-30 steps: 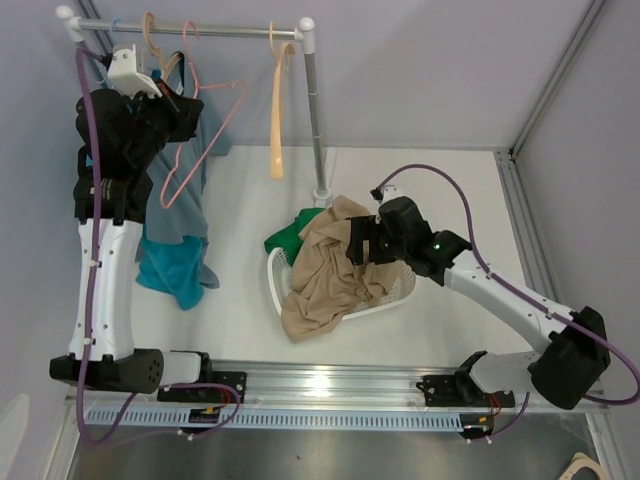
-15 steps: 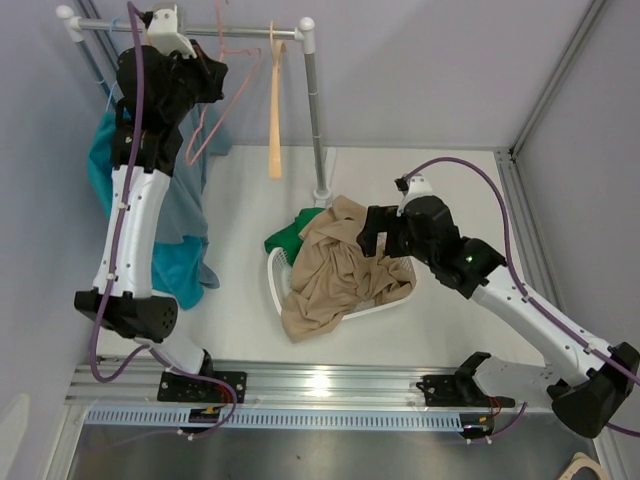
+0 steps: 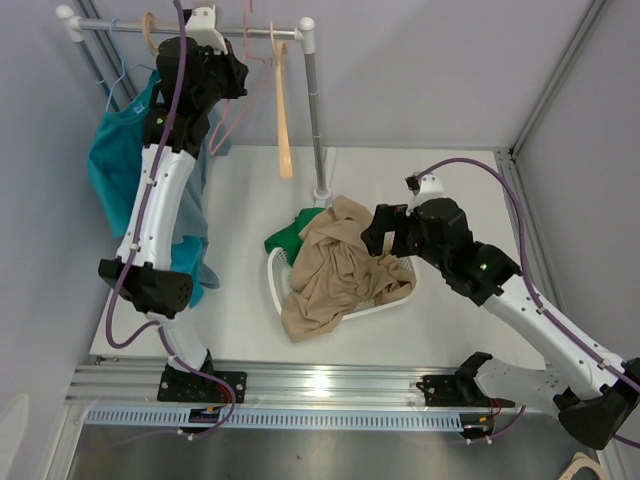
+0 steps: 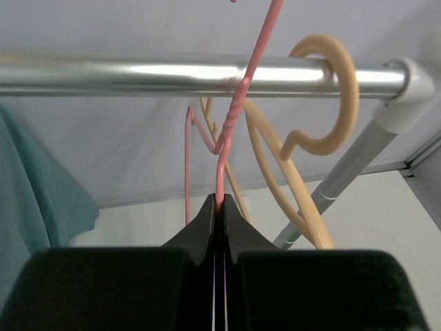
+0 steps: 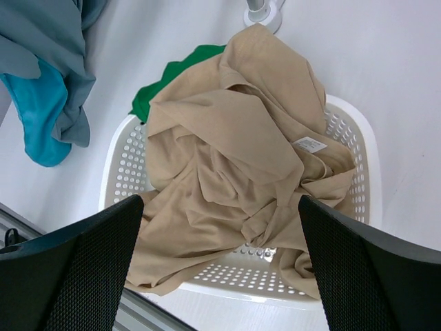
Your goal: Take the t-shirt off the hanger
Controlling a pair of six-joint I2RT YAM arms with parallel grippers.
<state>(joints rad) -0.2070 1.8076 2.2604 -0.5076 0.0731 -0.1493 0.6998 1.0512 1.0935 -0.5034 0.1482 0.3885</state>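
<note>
Steadiness mattered: left gripper (image 4: 219, 204), pinching the pink hanger (image 4: 233, 117) at the rail's (image 4: 138, 71) six o'clock, needed to seat its hook squarely; right gripper (image 5: 220, 255) gaped.

Top view: steeply down over the whole worktop (image 3: 450, 180). Left wrist view: close under the rail (image 4: 138, 77), facing the back wall (image 4: 103, 152). Right wrist view: down onto the basket (image 5: 117, 179), also seen from the top.
</note>
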